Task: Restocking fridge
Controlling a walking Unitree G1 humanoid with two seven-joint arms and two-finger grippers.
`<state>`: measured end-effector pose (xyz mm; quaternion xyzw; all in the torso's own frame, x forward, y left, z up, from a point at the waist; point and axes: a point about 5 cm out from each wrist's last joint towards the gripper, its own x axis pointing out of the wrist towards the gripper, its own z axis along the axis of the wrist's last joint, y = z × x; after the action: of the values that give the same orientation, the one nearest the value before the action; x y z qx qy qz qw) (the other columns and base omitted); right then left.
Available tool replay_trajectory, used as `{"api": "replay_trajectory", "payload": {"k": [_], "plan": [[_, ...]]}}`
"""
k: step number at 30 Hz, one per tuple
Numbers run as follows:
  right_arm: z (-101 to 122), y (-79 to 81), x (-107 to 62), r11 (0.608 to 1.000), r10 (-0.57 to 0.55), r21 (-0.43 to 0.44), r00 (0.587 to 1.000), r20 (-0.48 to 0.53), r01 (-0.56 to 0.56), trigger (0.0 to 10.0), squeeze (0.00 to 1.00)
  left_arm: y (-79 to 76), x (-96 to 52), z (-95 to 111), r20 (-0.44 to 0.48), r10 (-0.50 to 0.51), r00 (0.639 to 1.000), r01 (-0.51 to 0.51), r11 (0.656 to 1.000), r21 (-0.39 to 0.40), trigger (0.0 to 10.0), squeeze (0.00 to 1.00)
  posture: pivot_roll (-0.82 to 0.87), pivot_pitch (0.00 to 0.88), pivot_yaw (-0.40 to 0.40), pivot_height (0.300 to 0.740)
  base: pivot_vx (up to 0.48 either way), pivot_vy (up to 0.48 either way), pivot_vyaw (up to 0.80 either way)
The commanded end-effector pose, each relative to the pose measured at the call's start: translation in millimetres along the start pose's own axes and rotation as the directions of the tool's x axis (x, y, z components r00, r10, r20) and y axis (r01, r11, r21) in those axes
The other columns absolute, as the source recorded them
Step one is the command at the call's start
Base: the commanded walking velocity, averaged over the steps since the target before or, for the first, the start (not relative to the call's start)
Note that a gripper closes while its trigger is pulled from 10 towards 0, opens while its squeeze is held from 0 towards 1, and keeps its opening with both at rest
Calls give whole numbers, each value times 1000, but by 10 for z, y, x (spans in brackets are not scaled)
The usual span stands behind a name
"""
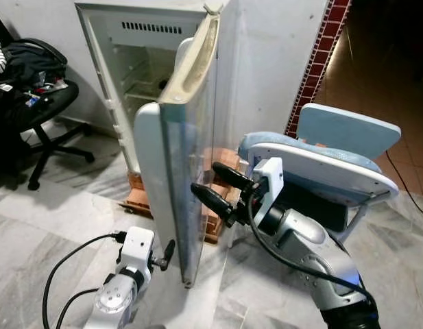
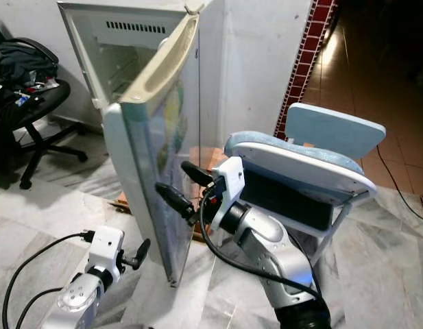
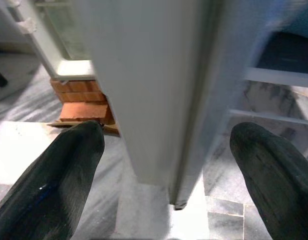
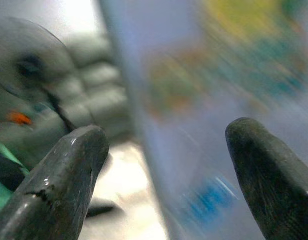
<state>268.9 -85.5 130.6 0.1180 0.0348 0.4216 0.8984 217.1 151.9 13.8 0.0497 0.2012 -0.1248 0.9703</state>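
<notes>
Fridge (image 1: pixel 129 62) stands on bricks w/ door (image 1: pixel 173 157) ajar. Right gripper (image 1: pixel 214 186) spread wide at door's outer face; left gripper (image 3: pixel 163 165) wide astride its lower edge. Swing door fully open, slow, w/o tipping fridge.

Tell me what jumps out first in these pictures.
The small white fridge stands open on bricks, its door swung edge-on toward the camera. The right gripper, open, reaches the door's outer face; the left gripper sits low by its bottom edge.
</notes>
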Motion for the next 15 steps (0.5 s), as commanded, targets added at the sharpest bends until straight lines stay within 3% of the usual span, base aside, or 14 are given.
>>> {"api": "replay_trajectory", "payload": {"k": [1, 8, 9, 14, 15], "plan": [[-53, -181, -88, 991, -127, -44, 991, -33, 126, 10000, 0, 10, 0, -18, -15, 1, 1000, -1, 1000, 8, 10000, 0, 16, 0, 15, 740, 0, 0, 0], [29, -519, -273, 909, -399, -120, 917, 21, 398, 10000, 0, 106, 71, 236, 129, 58, 990, -65, 997, 50, 10000, 0, 11, 0, 13, 740, 0, 0, 0], [38, -595, -331, 875, -457, -161, 889, 30, 456, 10000, 0, 145, 97, 317, 161, 75, 984, -86, 995, 57, 10000, 0, 13, 0, 12, 740, 0, 0, 0], [61, -772, -542, 799, -569, -218, 822, 29, 561, 10000, 0, 323, 127, 571, 264, 145, 954, -175, 980, 94, 10000, 0, 6, 0, 11, 740, 0, 0, 0], [44, -758, -566, 798, -560, -254, 828, 21, 546, 10000, 0, 344, 122, 589, 273, 156, 949, -185, 979, 83, 10000, 0, 2, 0, 14, 740, 0, 0, 0]]}}
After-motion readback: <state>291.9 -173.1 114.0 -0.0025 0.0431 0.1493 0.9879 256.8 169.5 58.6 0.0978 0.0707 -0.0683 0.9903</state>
